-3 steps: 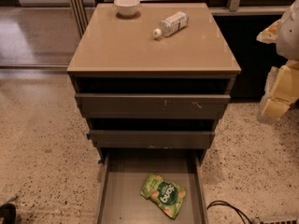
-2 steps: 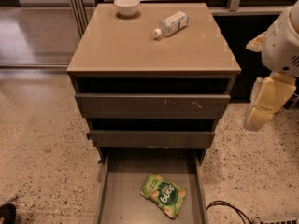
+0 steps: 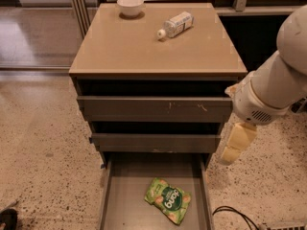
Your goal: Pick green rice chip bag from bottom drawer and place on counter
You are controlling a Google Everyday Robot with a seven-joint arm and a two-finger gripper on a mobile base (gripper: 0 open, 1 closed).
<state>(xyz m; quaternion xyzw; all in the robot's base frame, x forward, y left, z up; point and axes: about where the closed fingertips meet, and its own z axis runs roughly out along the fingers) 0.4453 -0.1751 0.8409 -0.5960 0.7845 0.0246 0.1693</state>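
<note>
Nearest the camera, the bottom drawer stands pulled out from the cabinet, its flat grey floor in plain sight. On that floor, right of the middle, lies the green rice chip bag — flat, turned at a slant, logo side up, touching neither side wall. A black cable curls on the speckled floor just to the right of the drawer.

Higher and to the right, the gripper hangs pointing down beside the cabinet's right edge, above the right wall of the bottom drawer and well apart from the bag. It is released; nothing shows in its grasp. The white arm runs up from it to the right edge of the view.

Behind the open tray come the middle drawer and the top drawer, the latter with a scratched front and both slightly out.

Farther back lies the counter — tan and glossy. A clear plastic bottle lies on its side toward the far right, and a white bowl sits upright near the far left corner.
</note>
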